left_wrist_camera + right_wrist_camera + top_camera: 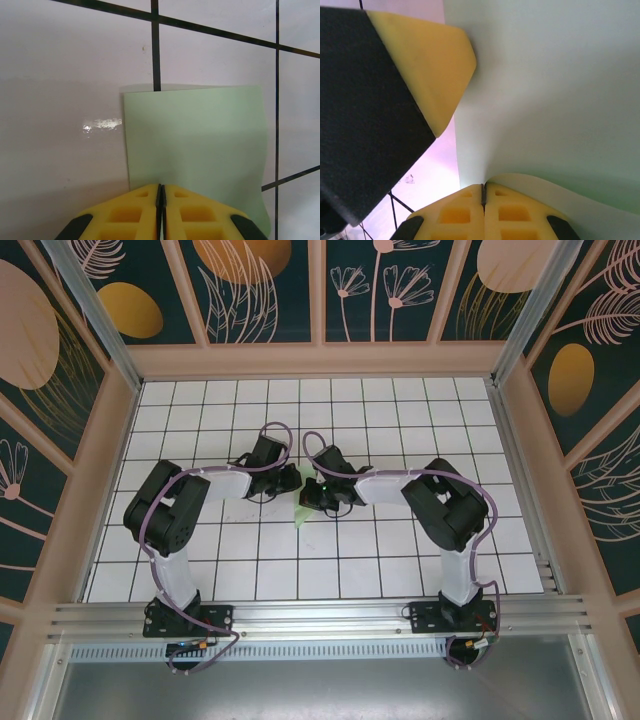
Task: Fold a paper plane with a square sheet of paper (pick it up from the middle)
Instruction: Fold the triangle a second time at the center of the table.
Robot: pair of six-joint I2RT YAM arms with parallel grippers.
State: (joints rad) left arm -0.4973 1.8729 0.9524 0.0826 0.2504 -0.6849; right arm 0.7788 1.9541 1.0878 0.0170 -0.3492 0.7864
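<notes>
The pale green paper [195, 140] is lying flat on the white gridded table [60, 60], reaching forward from the tips of the left gripper [160, 186]. Its near edge is sitting right at those tips and its far edge is stopping short of a black grid line [156, 45] straight ahead of them. Off the gripper's right side, the paper's near corner is curling up a little. The left gripper's yellow fingers [125, 212] are sitting slightly apart with only a thin dark gap between them; whether any paper is caught in that gap cannot be told.

The right gripper [483, 185] is keeping its fingers together, touching the paper. A faint crease is running forward from their seam, and a pale lip of paper is bending up around the right-hand fingertip. Ahead and to the left of these tips, one yellow finger [430, 65] of the left gripper is resting at the paper's edge.

From above, both grippers are meeting tip to tip at mid-table, with a sliver of paper [305, 518] showing just beneath them.
</notes>
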